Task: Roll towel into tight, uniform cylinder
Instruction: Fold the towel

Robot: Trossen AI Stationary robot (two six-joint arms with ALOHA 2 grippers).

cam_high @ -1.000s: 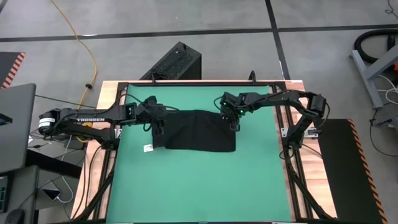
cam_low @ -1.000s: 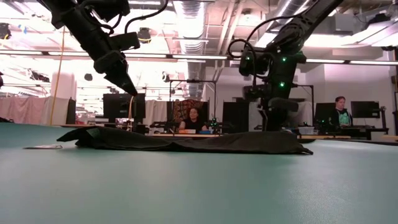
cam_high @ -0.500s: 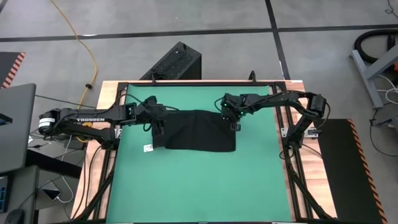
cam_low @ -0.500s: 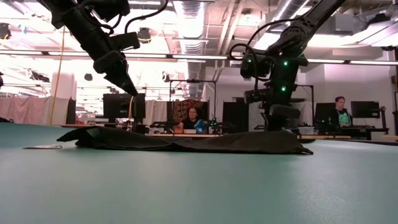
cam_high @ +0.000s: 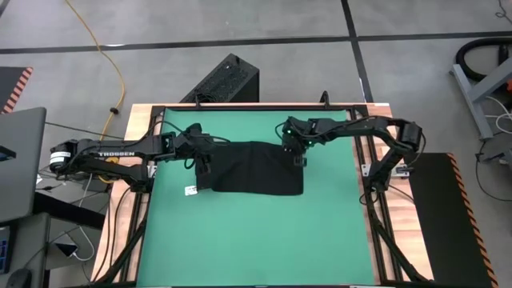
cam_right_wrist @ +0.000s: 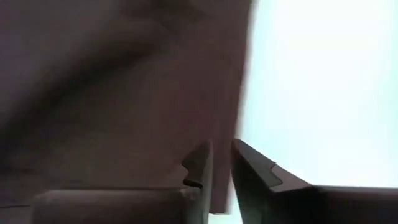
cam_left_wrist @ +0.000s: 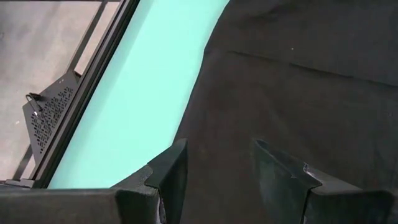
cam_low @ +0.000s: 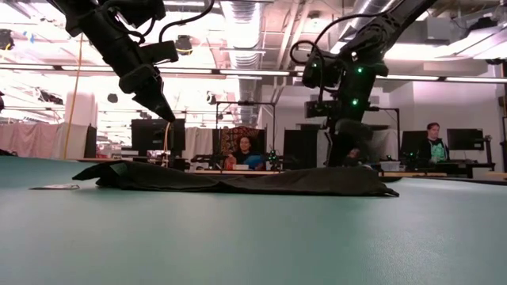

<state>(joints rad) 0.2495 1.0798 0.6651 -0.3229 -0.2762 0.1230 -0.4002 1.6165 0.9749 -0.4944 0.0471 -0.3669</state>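
Note:
The black towel (cam_high: 252,170) lies flat and slightly rumpled on the green mat (cam_high: 240,232), its white tag (cam_high: 191,190) at the near left corner. My left gripper (cam_high: 204,164) hangs open above the towel's left edge (cam_left_wrist: 205,93), clear of it in the low view (cam_low: 162,111). My right gripper (cam_high: 298,160) points steeply down at the towel's right edge near the far corner. Its fingers (cam_right_wrist: 222,165) stand a narrow gap apart, with the cloth edge (cam_right_wrist: 239,93) running straight ahead of them. My right gripper rises slightly at the towel's right edge near its far corner (cam_right_wrist: 236,118). The picture is blurred, and I cannot tell whether the fingertips touch the cloth. The towel's right end (cam_low: 356,180) lies flat on the mat.
A black ribbed box (cam_high: 224,80) stands on the floor beyond the table's far edge. A laptop (cam_high: 16,160) sits off the left side. The mat's near half is bare green. People sit at desks in the room behind (cam_low: 245,150) (cam_low: 432,142).

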